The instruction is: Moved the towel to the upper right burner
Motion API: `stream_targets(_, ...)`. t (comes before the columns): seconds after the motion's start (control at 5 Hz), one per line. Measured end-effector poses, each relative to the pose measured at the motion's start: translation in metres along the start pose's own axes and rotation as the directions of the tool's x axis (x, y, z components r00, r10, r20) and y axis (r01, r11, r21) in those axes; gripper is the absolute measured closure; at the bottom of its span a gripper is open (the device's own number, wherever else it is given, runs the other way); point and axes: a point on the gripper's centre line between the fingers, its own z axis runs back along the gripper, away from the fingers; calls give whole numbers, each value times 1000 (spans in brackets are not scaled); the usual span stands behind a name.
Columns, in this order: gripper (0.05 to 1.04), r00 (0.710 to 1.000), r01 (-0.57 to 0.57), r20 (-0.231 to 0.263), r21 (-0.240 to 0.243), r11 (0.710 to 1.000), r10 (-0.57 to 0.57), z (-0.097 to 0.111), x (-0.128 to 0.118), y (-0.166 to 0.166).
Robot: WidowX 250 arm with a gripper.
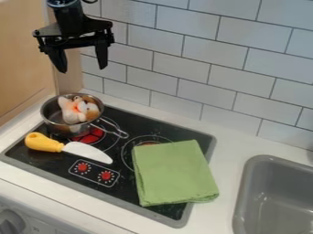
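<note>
The gripper [83, 68] hangs at the upper left, well above the pot and in front of the tiled wall, open with nothing between its fingers. A folded green towel [174, 172] lies flat on the right part of the black stovetop [125, 188]. Its upper edge partly covers the ringed burner [127, 153] on the right, and its right edge extends past the stovetop onto the white counter.
A metal pot [55, 122] holding a white and orange plush toy [76, 109] stands on the left burner. A knife [89, 151] with a yellow handle lies in front of it. The grey sink [275, 201] is at the right, the tiled wall [202, 77] behind.
</note>
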Motion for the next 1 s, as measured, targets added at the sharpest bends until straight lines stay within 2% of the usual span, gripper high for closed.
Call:
stream_targets(0.2,85,998,-5,-62,17,1000,6,-13,-16,6)
stream_targets(0.4,85,996,30,-82,17,999,-28,-15,-22,-4)
stream_targets(1.0,85,974,216,-82,26,976,-213,-11,-51,-63)
